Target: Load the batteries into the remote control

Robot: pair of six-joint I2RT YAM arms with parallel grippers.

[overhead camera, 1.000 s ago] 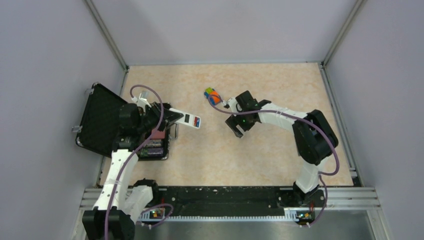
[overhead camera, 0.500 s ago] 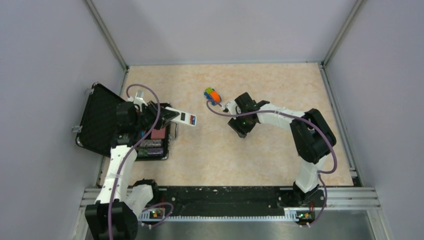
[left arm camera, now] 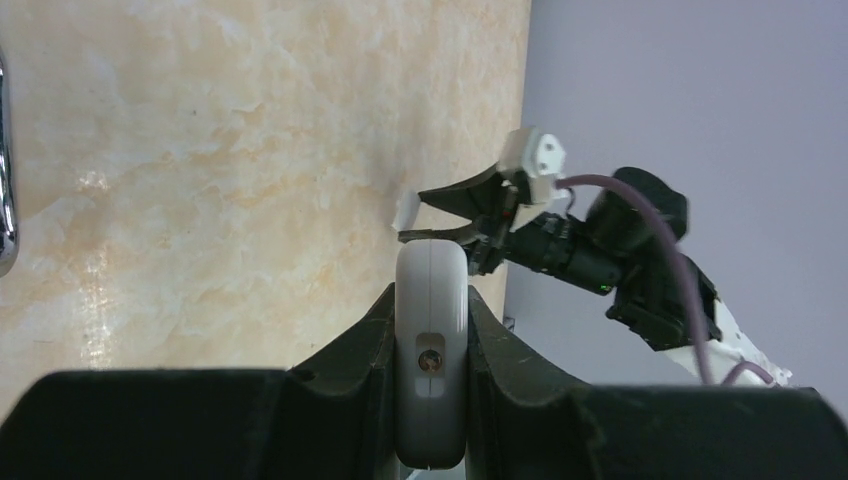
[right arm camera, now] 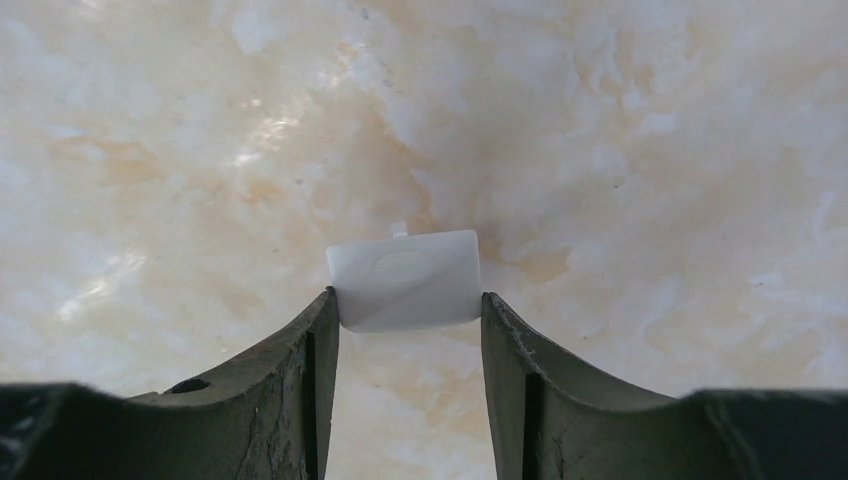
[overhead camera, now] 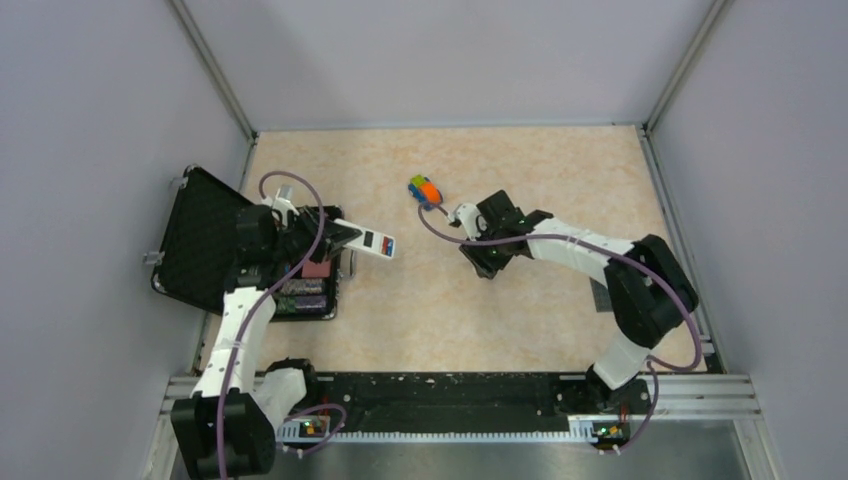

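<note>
Remote (left arm camera: 431,340) is pinched edge-on in left gripper (left arm camera: 431,292), steadied for loading. Right gripper (right arm camera: 410,298) pinches white cover (right arm camera: 405,280), probably the battery lid.

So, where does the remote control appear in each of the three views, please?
Top external: left of centre; the remote control sticks out of the left end effector toward the middle of the table.
Left wrist: bottom centre, seen end-on, clamped in that end effector.
Right wrist: not in it; the right end effector grips only a small white piece.
Shared landmark: the beige marbled table, visible in all three.
</note>
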